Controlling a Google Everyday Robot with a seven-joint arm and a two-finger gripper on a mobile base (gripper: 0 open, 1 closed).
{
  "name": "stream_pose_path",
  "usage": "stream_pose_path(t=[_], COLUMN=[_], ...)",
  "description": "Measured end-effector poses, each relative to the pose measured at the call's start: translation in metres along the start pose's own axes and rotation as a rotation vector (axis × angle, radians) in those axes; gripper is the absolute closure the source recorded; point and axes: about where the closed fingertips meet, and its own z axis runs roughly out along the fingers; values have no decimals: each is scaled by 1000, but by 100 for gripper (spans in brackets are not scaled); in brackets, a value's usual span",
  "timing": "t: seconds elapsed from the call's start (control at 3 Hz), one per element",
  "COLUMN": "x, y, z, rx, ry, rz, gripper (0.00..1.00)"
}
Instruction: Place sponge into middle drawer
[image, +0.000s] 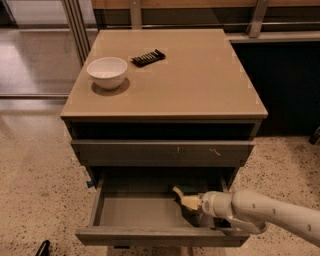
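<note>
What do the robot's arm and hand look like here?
The arm is a smooth, rounded off-white tube with small dark dots. Its pale cream hand sits inside the open grey-brown drawer, right side. No cables or lettering show.

The bench (200, 85) top is plain tan; its bowl (107, 72) is white, the ribbed bar (148, 57) black. The open drawer (130, 212) is grey-brown outside and smooth grey inside; within it, at the right, the hand (187, 201) is cream and the sponge (178, 191) yellow with dark green. The drawer front above (150, 152) bears pale scratches. The floor (35, 175) is speckled beige.
</note>
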Motion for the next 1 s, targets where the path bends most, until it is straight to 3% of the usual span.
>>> stream_pose_path(t=[0.33, 0.67, 1.0], x=[0, 0, 0], y=[0, 0, 0], z=[0, 0, 0], rx=[0, 0, 0], ry=[0, 0, 0], rz=[0, 0, 0], gripper=[12, 0, 0])
